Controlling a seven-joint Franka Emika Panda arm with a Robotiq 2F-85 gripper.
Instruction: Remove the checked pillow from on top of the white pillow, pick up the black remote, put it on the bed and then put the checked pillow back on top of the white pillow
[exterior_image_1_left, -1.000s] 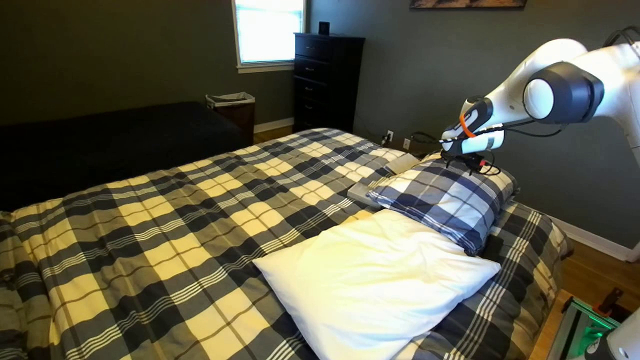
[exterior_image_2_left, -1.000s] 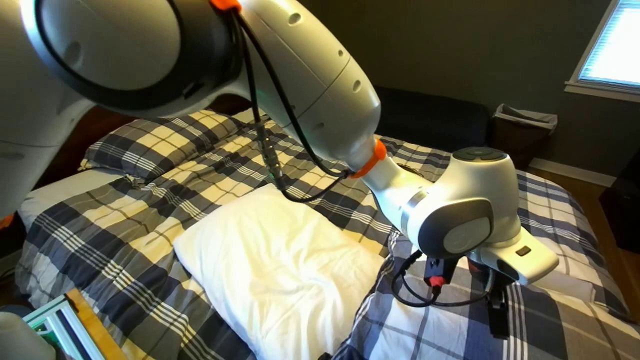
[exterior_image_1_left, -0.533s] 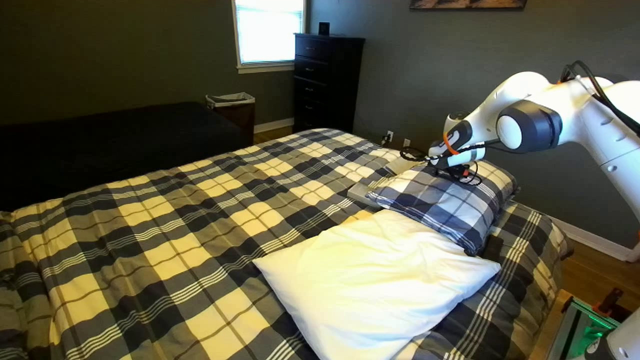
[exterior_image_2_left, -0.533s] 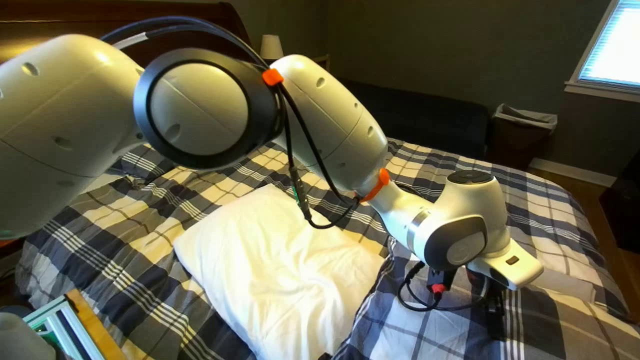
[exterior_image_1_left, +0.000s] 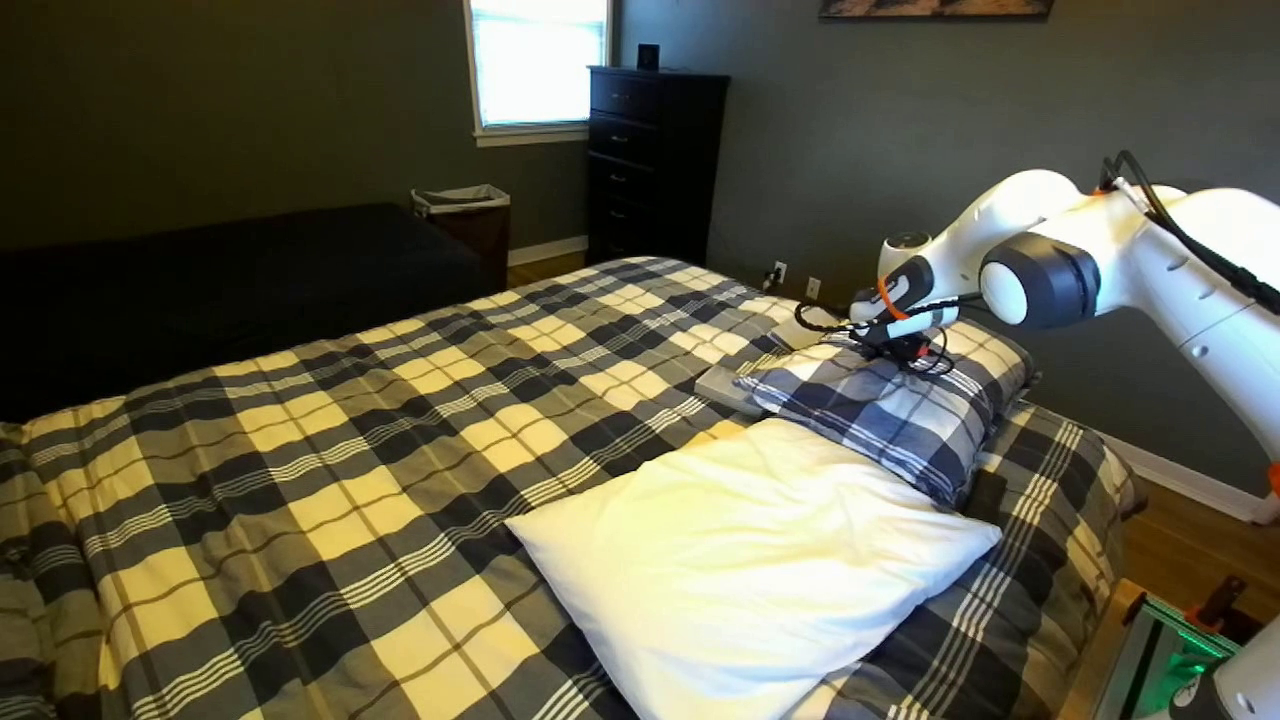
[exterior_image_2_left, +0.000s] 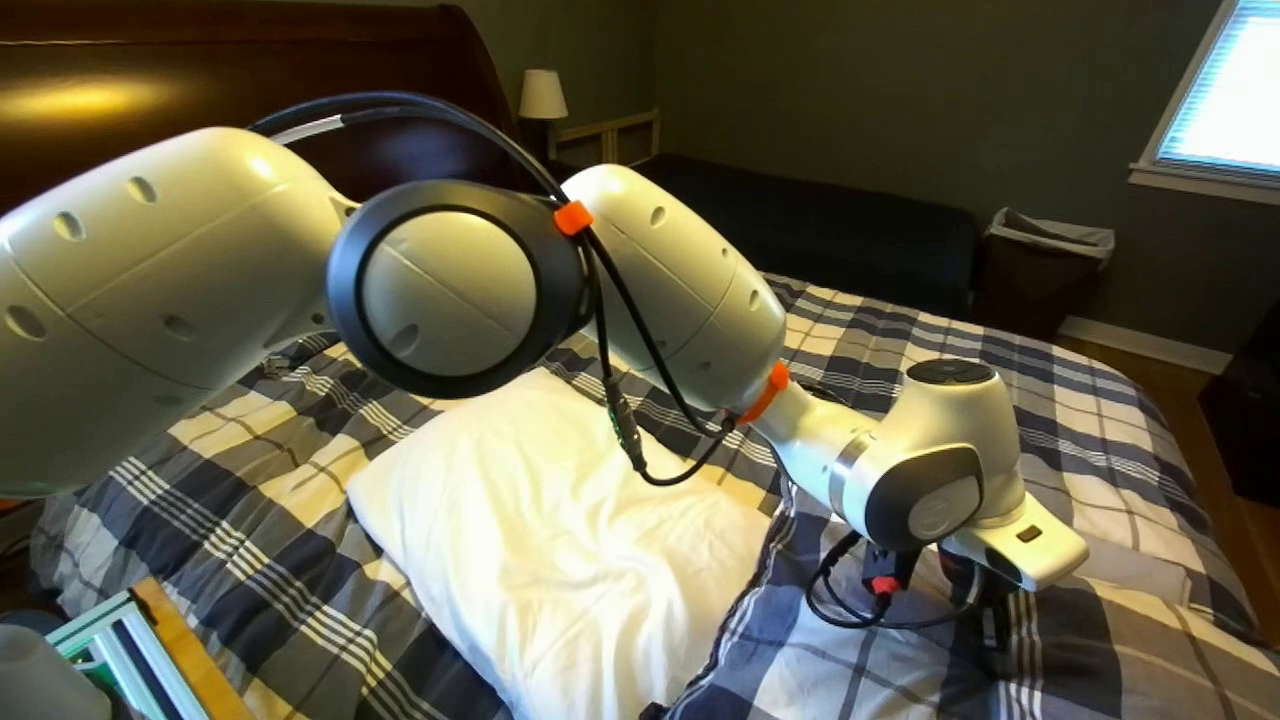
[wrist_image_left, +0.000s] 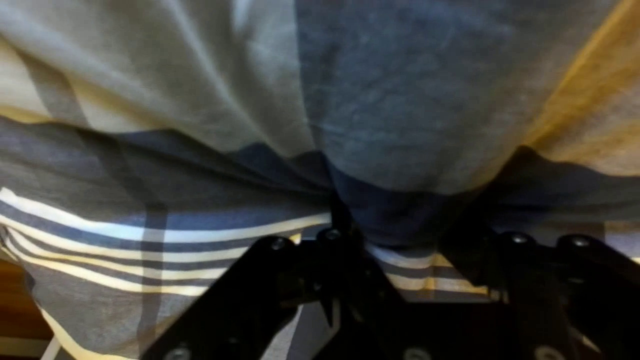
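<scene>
Jaws straddle a fold of the checked pillow beside the white pillow, gripping or not I can't tell; I'd pinch deep, then lift slowly.

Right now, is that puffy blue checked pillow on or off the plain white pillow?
Off: the checked pillow lies beside the white pillow, whose broad top shows in both exterior views.

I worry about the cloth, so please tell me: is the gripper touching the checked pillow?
Touching. The wrist view shows the gripper pressed into the checked pillow, which is dented and creased at the fingers.
</scene>
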